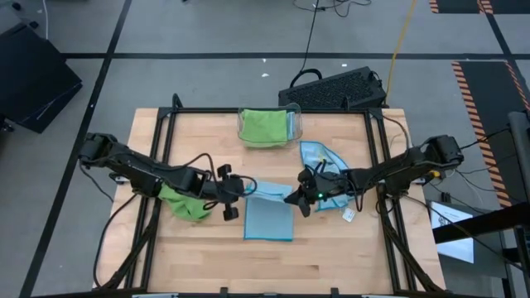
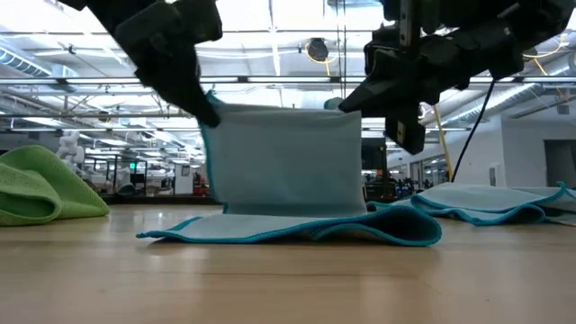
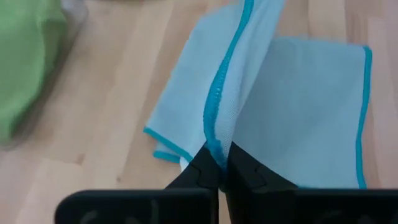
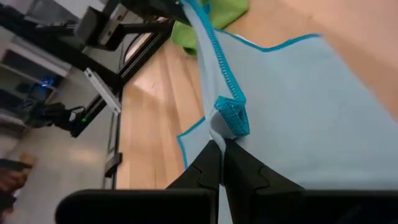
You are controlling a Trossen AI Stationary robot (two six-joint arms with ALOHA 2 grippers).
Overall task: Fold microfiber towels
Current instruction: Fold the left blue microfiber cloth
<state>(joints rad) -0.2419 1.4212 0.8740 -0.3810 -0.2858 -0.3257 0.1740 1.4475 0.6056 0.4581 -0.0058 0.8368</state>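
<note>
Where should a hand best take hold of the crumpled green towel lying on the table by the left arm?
Judging from its pose, take the green towel at an exposed corner or hem on its outer side, coming from above. It lies bunched in a soft heap on the table with the left arm partly over it, so a flat edge is hard to find; a top-down pinch on a loose fold looks likeliest to work.

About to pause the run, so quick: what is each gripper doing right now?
Left gripper: shut on the light blue towel, lifting one corner.
Right gripper: shut on the same towel's other raised corner.
</note>
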